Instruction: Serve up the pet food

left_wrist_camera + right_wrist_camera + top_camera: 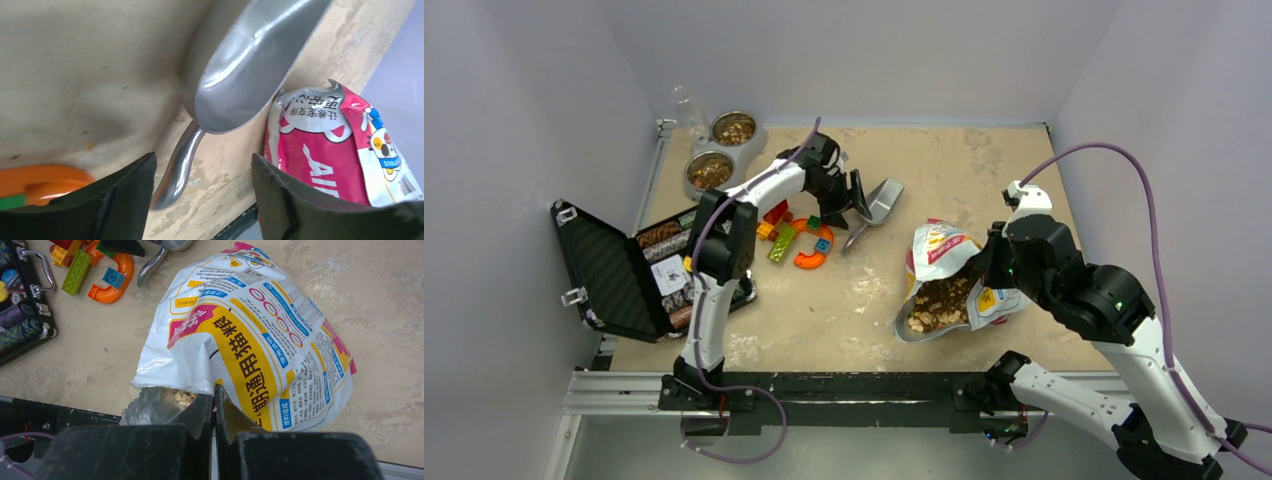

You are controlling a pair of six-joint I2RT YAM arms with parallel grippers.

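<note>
**Top view.** Tan counter (1024,180), scuffed white in patches. The left tool (861,208) hangs over the mid-counter, right at the handle end of a metal scoop (882,198). The scoop lies flat on the counter with its bowl pointing away from the arm bases. Just left of it sits a cluster of toy blocks (799,240): orange curves, a green brick and red pieces. Far left, a black case (609,268) lies open. At the back left corner is a double bowl (724,150), both cups filled with brown kibble, with a clear bottle (688,108) behind it. Right of centre, a torn-open bag (944,245) lies on the counter with its mouth toward the arm bases. The pet food (939,300) shows as a brown heap inside that mouth. The right tool (994,262) sits at the bag's right edge.

**Left wrist view.** The tool's fingers (125,197) stand wide apart. The scoop's (240,75) curved handle runs down into the gap between them, clear of both pads. Nothing is gripped. The pink and white bag (330,145) lies beside the right-hand finger, and an orange block (45,180) peeks in at the left.

**Right wrist view.** The tool (214,400) is closed, fingertips pressed together on the torn rim of the bag (260,330) and pinching the film. A few pale pellets of pet food (182,397) show just inside the opening, left of the fingertips. The rest of the contents are hidden by the bag wall. The blocks (105,275) and the scoop handle (150,267) lie beyond the bag.
</note>
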